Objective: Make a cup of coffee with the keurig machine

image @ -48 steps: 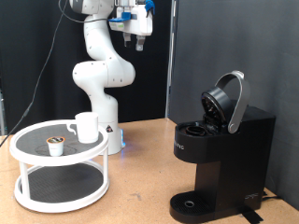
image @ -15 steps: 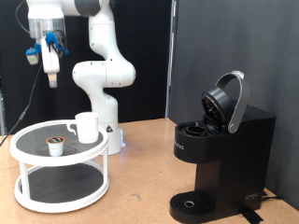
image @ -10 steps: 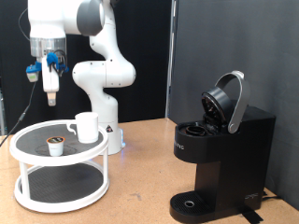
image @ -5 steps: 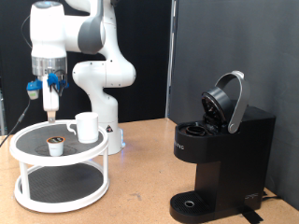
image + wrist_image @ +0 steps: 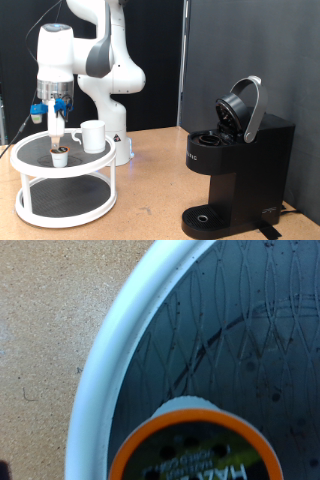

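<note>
The gripper (image 5: 55, 138) hangs straight down over the top tier of a white round stand (image 5: 30, 150), its fingertips just above a small brown-topped pod (image 5: 60, 155). In the wrist view the pod (image 5: 195, 445) shows close up with an orange rim, and no fingers show. The cup (image 5: 93, 136), a white mug, stands on the same tier just to the exterior view's right of the gripper. The keurig machine (image 5: 240, 165) is black and sits at the exterior view's right with its lid raised.
The stand's white rim (image 5: 110, 370) curves around a dark mesh surface. The stand has two tiers and rests on a brown tabletop (image 5: 150, 200). The arm's white base (image 5: 118, 140) rises right behind the stand. Black curtains close off the back.
The arm has swung from the top middle over to the exterior view's left and come down, so the gripper now hangs just above the pod on the stand. Mug, pod and machine have not moved.
</note>
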Controlling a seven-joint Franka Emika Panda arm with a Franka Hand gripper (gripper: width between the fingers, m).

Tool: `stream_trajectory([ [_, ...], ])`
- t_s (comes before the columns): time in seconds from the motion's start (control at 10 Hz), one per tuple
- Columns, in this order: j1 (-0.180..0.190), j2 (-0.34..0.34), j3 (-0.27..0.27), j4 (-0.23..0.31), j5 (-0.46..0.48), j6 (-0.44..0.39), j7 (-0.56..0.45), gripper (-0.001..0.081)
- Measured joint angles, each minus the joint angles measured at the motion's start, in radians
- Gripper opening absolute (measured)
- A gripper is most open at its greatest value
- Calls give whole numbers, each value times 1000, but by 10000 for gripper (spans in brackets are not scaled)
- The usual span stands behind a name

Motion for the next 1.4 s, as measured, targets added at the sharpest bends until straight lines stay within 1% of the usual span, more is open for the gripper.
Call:
stream_trajectory([
  [0.3, -10, 31, 0, -27, -9, 64, 10, 734],
  [0.6, -11, 56, 0, -37, -9, 93, 15, 734],
  [0.8, -11, 60, 0, -39, -9, 97, 17, 722],
  [0.9, -11, 61, 0, -40, -9, 97, 18, 544],
  [1.0, -11, 61, 0, -40, -9, 98, 18, 544],
  [1.1, -11, 61, 0, -40, -9, 98, 18, 383],
  [1.4, -11, 61, 0, -40, -9, 98, 18, 382],
])
